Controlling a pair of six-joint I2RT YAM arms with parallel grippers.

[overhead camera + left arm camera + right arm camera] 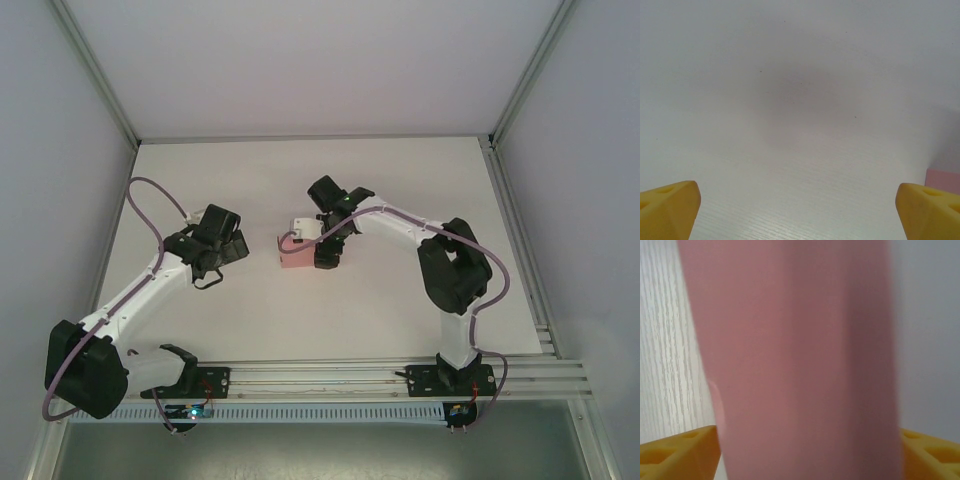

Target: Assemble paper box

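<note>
Likely light and crushable, the pink thin-card box wants gentle pinching across 2 walls; right gripper straddles it, hold unclear; left gripper gapes empty.

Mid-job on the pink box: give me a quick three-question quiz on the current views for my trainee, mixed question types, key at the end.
1. True or false: the left gripper is shut on the paper box.
2. What lies between the fingers of the right gripper in its wrist view? A) nothing B) the paper box C) a cable
3. Fill in: in the left wrist view, a corner of the box peeks in at the ___ edge.
Key: 1 false, its jaws stand wide open over the table. 2 B. 3 right.
</note>
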